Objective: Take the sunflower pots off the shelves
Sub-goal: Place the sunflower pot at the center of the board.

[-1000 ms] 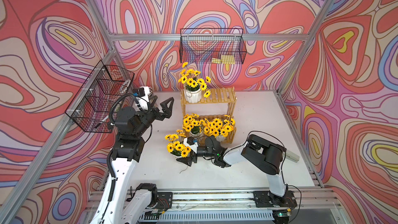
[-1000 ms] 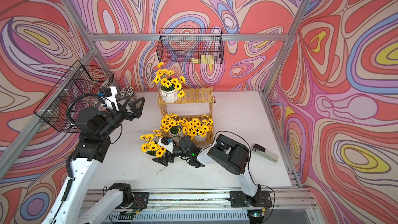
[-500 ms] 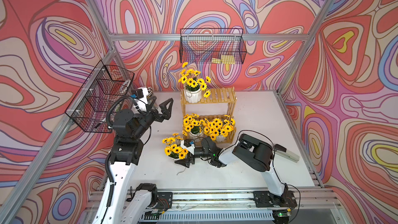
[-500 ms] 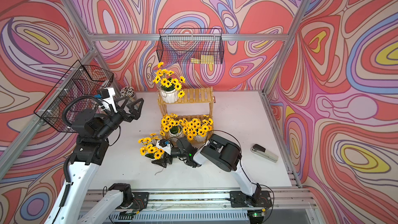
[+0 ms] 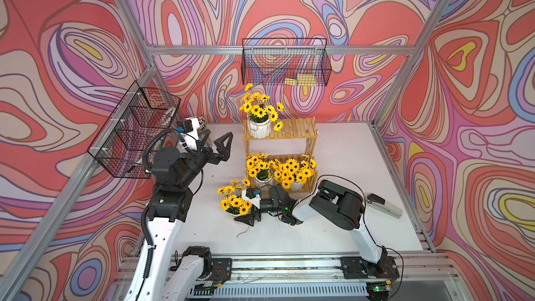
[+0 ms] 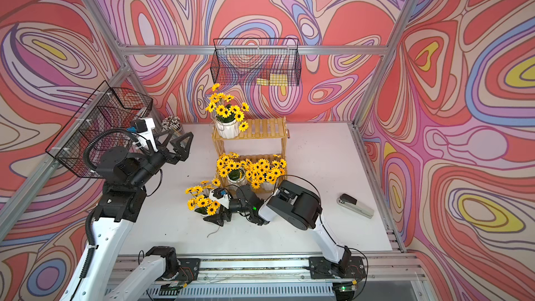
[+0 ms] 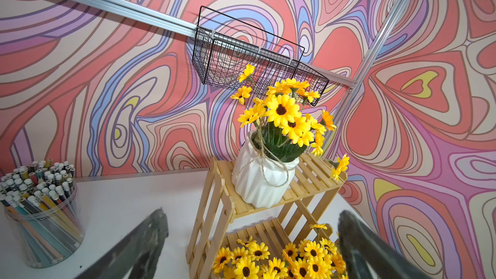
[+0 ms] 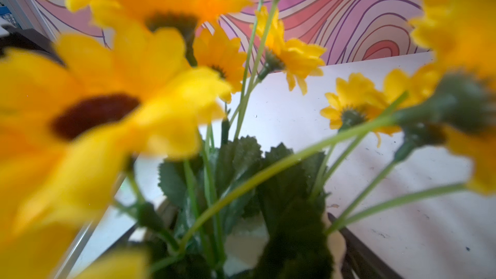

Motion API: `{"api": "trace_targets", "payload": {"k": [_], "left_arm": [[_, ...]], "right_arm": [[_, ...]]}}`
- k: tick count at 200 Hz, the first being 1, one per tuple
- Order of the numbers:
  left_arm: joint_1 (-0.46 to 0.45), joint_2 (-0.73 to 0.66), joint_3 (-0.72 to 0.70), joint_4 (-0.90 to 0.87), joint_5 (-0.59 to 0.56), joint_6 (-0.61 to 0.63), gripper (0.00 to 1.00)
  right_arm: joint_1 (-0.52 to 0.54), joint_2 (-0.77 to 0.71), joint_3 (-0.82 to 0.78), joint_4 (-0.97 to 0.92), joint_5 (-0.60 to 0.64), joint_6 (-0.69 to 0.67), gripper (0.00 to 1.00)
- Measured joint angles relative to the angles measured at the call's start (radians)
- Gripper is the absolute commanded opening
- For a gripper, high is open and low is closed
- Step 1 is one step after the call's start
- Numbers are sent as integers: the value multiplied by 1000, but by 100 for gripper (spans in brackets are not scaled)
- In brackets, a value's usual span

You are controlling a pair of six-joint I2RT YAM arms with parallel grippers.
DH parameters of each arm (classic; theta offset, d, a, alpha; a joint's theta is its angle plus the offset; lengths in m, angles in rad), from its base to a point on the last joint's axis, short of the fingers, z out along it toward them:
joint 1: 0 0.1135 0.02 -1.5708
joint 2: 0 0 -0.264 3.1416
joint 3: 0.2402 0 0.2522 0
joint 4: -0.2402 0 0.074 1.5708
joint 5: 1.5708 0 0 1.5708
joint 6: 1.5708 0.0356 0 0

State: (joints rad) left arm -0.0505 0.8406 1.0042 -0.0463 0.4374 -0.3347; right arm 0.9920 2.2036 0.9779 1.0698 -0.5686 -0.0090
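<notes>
Left gripper (image 5: 218, 137) is held wide open and empty, raised beside the wooden shelf rack (image 5: 295, 131). Right gripper (image 5: 241, 212) is seen clamped on a sunflower pot (image 5: 233, 203) down at the white table (image 5: 347, 169), in front of the rack. A top-tier pot (image 5: 258, 129) and two lower-tier pots (image 5: 262, 180) are seen on the rack.

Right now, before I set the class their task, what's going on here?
The right gripper holds one sunflower pot low by the table, in front of the shelves. Three pots sit on them: the top-shelf pot and two lower-shelf pots. The left gripper hovers open, facing the top-shelf pot, touching nothing.
</notes>
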Motion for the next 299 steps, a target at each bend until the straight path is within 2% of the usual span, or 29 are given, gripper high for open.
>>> {"api": "trace_targets", "payload": {"k": [30,50,61,84,121,153,207,219,299], "left_arm": [[0,-10,-1,-12,0,2,100],[0,-10,-1,-14,-1,2,100],[0,-10,-2,-16,0,2,100],[0,-10,-5,-18,0,2,100],[0,-10,-8,-18,0,2,100],[0,-10,-12,-18,0,2,100],[0,-10,-17,-18,-4,2,100],[0,-9,-18,-18,-4,2,100],[0,6,-20,-17,-13,2,100]], "right_arm": [[0,6,0,0,0,-1,7],[0,18,6,2,-2,-1,14],[-2,23,12,4,-5,0,21],[-7,39,25,14,-15,5,42],[-14,45,31,15,-27,13,54],[-16,45,35,5,-33,7,75],[-16,37,90,-122,-61,-54,87],[-17,30,95,-152,-65,-69,98],[-18,-8,113,-322,-74,-122,98]]}}
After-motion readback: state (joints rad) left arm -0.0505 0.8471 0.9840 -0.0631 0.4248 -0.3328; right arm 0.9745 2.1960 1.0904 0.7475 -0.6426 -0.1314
